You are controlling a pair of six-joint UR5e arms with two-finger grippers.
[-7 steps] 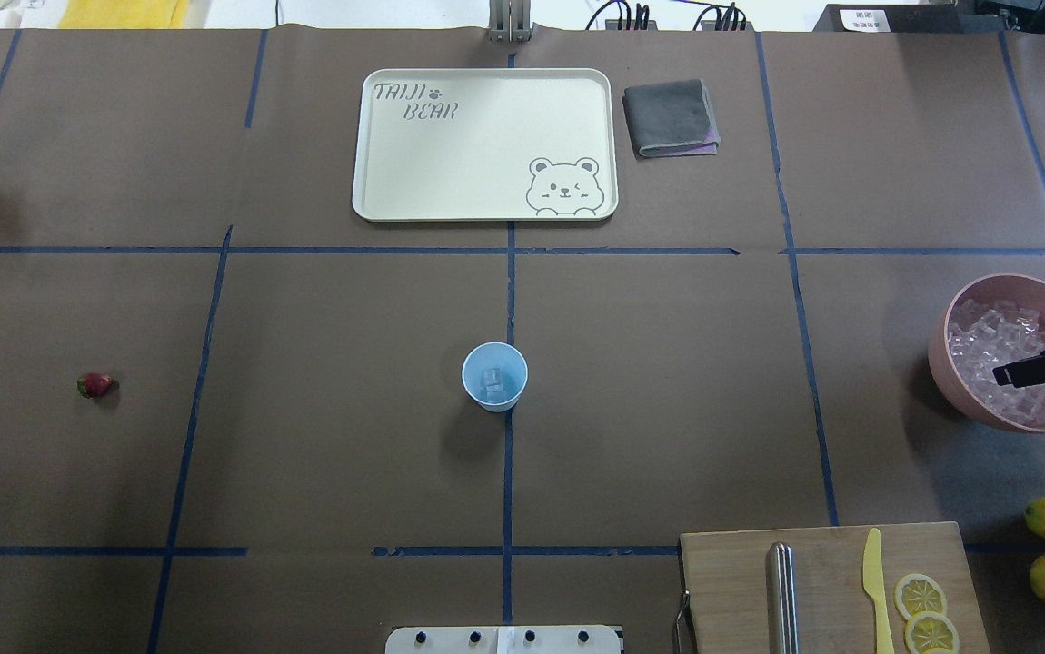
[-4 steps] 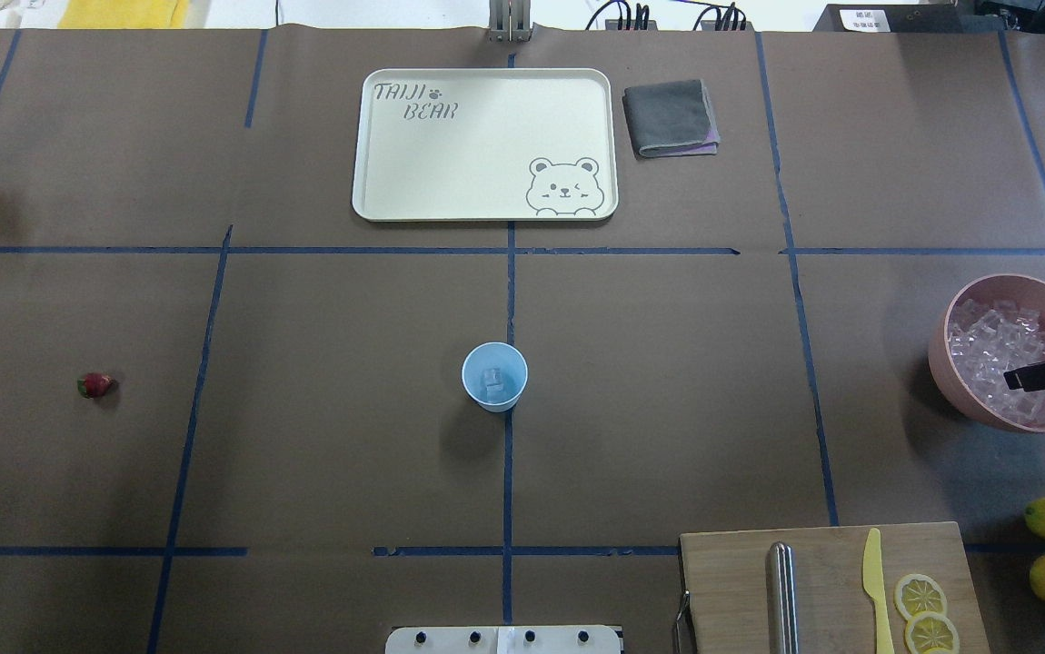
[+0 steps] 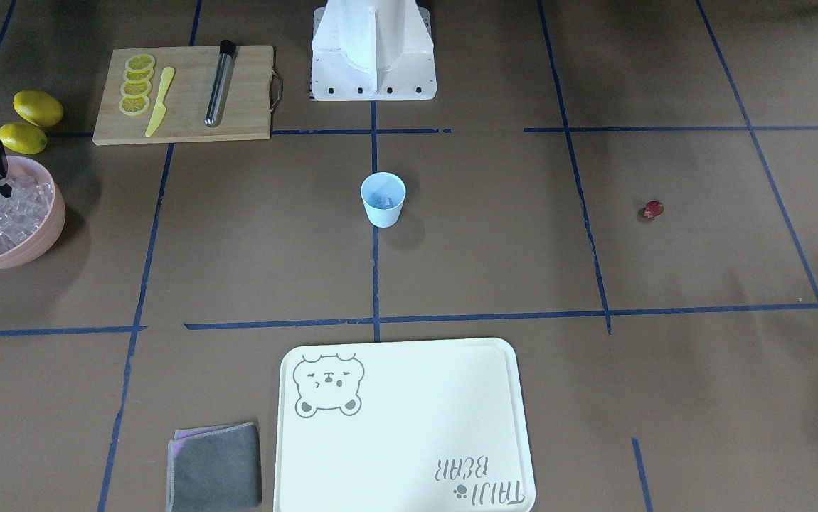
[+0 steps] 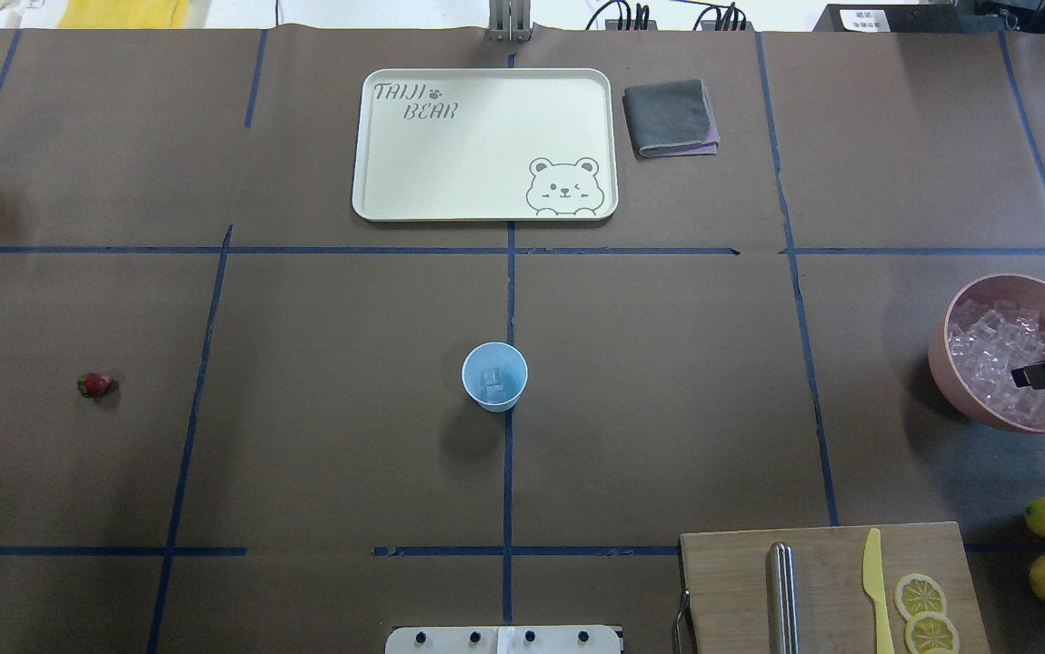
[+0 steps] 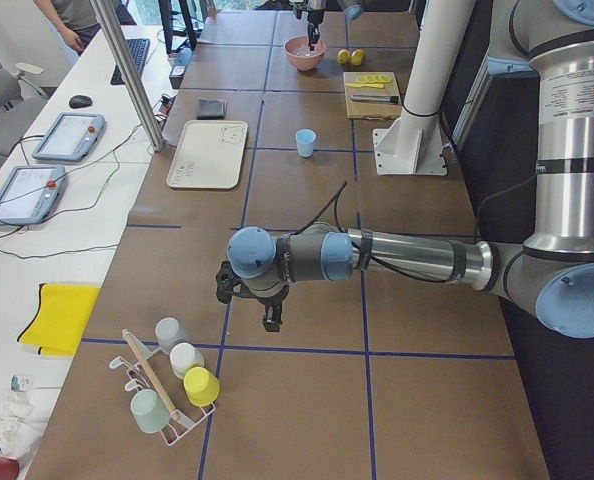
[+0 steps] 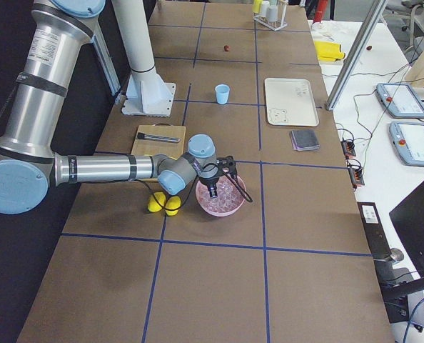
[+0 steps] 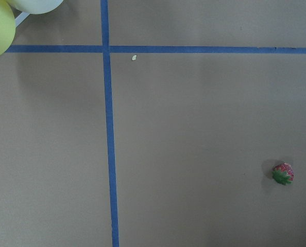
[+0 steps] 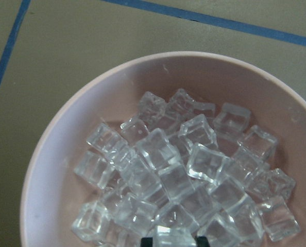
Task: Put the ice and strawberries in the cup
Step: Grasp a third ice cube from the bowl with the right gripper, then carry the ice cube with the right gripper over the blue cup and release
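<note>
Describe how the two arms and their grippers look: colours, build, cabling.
Both match. The left arm and the right arm are silver metal tubes linked by grey joint housings with round light-blue caps. A thin black cable loops loosely near each wrist. The left gripper and the right gripper are compact, black and two-fingered. There are no sleeves, and any labels are too small to read.

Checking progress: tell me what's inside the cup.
Ice sits on the cup's bottom; the strawberry is not in it. Cube count unclear; the near wall hides some floor.
</note>
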